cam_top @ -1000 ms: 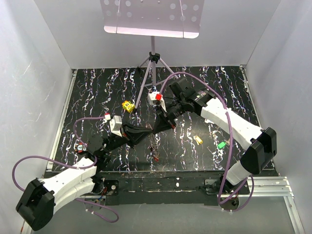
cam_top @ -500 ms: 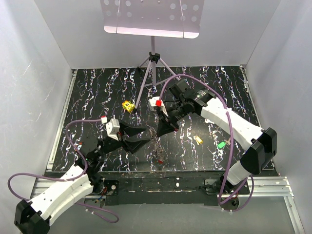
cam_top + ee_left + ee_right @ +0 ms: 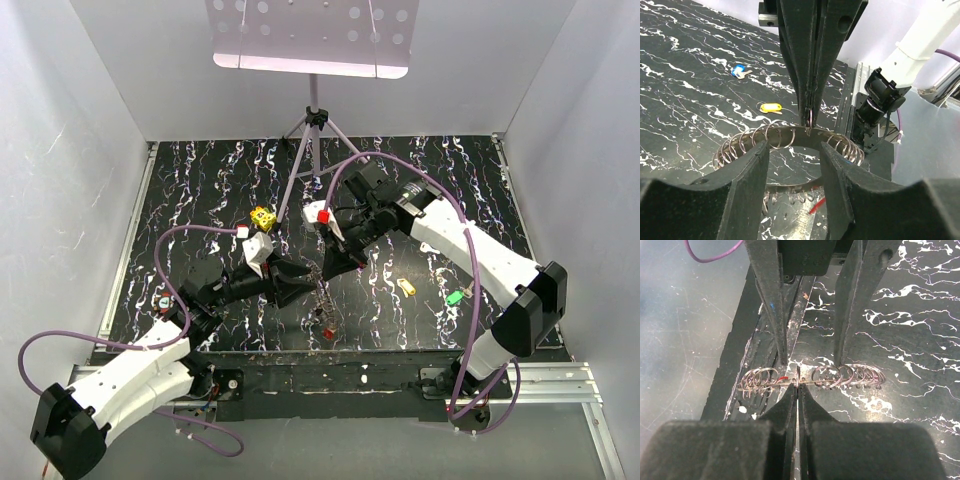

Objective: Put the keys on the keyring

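right gripper [image 3: 797, 390] pinching the keyring [image 3: 790, 132], left gripper [image 3: 795, 150] part open at it
keyring held up near the front edge of the counter [image 3: 220, 180]; left fingers stand apart, both within its width. a yellow key [image 3: 771, 107] and blue key [image 3: 739, 71] lie beyond.

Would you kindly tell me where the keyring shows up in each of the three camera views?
Top external: keyring just below centre, a thin vertical streak.
Left wrist: keyring lower centre, an open loop of small rings.
Right wrist: keyring centre, seen edge-on.
Shared landmark: the right pincer shut on its rim.
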{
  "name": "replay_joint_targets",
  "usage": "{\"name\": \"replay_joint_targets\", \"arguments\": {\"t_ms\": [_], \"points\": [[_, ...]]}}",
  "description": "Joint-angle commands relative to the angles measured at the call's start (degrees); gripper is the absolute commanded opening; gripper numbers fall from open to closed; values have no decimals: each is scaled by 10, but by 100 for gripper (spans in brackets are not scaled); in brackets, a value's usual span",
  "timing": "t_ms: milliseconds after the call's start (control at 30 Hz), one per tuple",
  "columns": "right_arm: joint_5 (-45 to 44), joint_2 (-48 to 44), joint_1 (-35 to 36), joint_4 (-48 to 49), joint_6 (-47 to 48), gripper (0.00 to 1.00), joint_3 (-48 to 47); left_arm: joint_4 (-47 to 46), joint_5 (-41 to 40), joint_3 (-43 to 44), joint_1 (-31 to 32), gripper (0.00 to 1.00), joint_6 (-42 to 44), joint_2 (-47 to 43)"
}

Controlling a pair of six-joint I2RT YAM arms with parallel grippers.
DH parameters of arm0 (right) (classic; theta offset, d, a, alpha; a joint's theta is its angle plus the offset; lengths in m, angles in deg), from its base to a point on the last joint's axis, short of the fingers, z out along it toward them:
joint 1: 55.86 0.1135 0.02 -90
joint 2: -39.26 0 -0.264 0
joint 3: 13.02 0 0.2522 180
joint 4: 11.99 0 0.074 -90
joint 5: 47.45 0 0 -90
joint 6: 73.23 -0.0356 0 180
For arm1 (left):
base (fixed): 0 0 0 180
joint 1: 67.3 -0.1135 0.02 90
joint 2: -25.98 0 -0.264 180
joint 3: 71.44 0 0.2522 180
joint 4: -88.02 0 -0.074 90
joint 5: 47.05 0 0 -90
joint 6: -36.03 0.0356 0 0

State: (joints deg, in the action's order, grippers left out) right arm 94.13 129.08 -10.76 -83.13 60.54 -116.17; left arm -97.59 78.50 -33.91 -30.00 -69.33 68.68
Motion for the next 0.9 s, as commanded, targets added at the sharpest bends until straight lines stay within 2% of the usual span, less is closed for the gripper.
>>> {"name": "replay_joint_targets", "arguments": {"t_ms": [0,200,400,867], "points": [[17,5,5,-9,7,1,-25,-14,-9,22,0,43,4,-1],[20,12,9,-9,5,1,-26,-41,-1,13,1,40,-17,-1],[25,17,12,-8,0,1,-31,-67,14,5,1,33,-35,9],[22,20,14,-8,-4,1,-31,-14,32,21,1,28,-15,23]]}}
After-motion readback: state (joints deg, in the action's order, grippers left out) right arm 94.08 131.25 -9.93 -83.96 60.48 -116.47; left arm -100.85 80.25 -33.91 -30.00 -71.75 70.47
